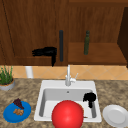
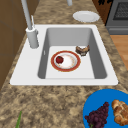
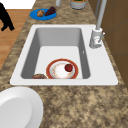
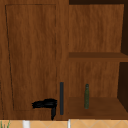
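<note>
My left hand (image 1: pixel 46 52), fingers straight, sits just left of the cabinet handle (image 1: pixel 61 45); slide right, then curl squarely round it.

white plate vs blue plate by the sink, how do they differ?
The white plate is bare; the blue plate carries grapes and a piece of bread. The white plate lies on the counter to the right of the sink, the blue plate to its left. Both are round and lie flat on the counter.

A blue plate (image 1: pixel 10 116), a white plate (image 1: pixel 115 115) and a potted plant (image 1: pixel 6 77) sit on the counter.
</note>
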Controlling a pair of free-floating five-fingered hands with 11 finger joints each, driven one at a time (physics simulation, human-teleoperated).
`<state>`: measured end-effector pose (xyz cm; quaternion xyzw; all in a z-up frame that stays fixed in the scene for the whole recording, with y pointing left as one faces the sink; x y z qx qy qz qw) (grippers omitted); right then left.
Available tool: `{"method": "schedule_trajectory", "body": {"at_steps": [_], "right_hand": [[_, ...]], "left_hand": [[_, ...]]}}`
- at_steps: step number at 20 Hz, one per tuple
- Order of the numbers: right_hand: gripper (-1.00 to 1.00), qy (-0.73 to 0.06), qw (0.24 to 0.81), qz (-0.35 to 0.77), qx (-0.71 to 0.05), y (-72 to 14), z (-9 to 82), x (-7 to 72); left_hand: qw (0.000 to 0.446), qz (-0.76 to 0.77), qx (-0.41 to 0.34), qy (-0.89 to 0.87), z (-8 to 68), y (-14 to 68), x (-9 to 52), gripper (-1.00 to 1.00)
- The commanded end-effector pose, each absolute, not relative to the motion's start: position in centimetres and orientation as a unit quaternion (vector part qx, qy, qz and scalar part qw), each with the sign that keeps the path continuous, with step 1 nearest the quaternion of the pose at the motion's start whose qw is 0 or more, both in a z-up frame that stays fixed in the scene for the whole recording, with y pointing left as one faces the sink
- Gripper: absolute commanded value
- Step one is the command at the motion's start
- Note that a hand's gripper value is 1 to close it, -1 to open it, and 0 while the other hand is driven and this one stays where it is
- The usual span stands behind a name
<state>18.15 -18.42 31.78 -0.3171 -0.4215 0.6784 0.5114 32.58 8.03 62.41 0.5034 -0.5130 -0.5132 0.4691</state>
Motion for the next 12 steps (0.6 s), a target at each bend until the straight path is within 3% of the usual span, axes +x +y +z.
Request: {"method": "schedule_trajectory", "body": {"at_steps": [1, 12], "right_hand": [[0.00, -0.422, 0.511, 0.678, -0.317, -18.4, 31.8, 18.2], [0.00, -0.422, 0.511, 0.678, -0.317, -18.4, 31.8, 18.2]], "left_hand": [[0.428, -0.527, 0.485, -0.551, 61.1, 8.6, 31.8, -1.00], [0.389, -0.576, 0.426, -0.578, 56.9, 9.8, 29.3, -1.00]]}}
